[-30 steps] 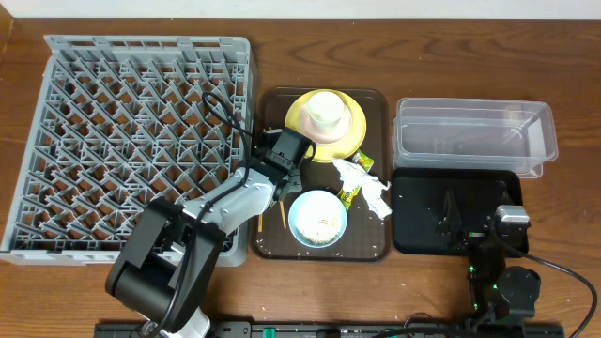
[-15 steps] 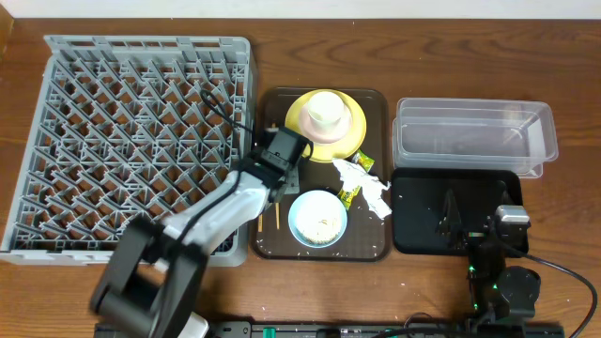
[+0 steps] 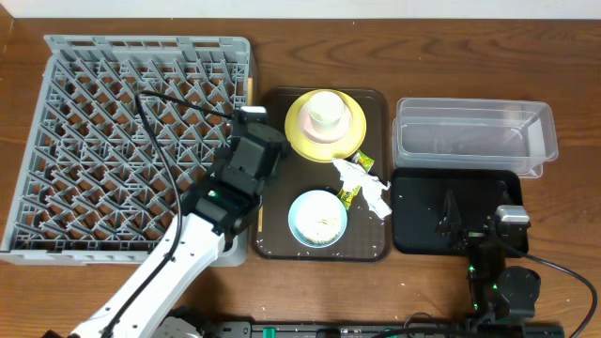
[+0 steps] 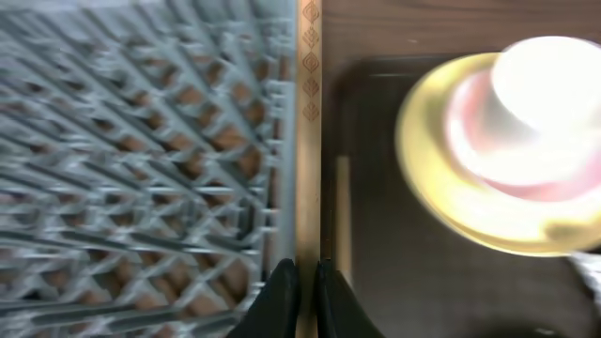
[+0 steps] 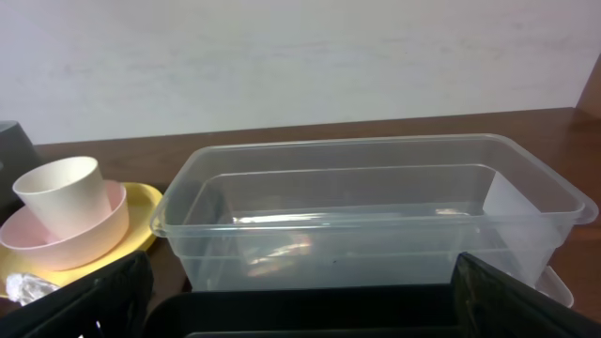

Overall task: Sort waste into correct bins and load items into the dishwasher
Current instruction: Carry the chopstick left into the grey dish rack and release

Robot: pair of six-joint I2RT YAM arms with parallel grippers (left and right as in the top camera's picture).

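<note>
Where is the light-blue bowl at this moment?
In the overhead view, the light-blue bowl sits on the near half of the brown tray, in front of the yellow plate and just left of the white napkin.

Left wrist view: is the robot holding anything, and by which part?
Yes: a thin wooden chopstick, pinched between the left arm's fingers along its plain shaft; its patterned end sticks out ahead beside the grey plastic dish rack.

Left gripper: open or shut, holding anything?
Shut. Left wrist view shows the left gripper closed on a thin wooden chopstick, which runs up alongside the grey plastic dish rack.
</note>
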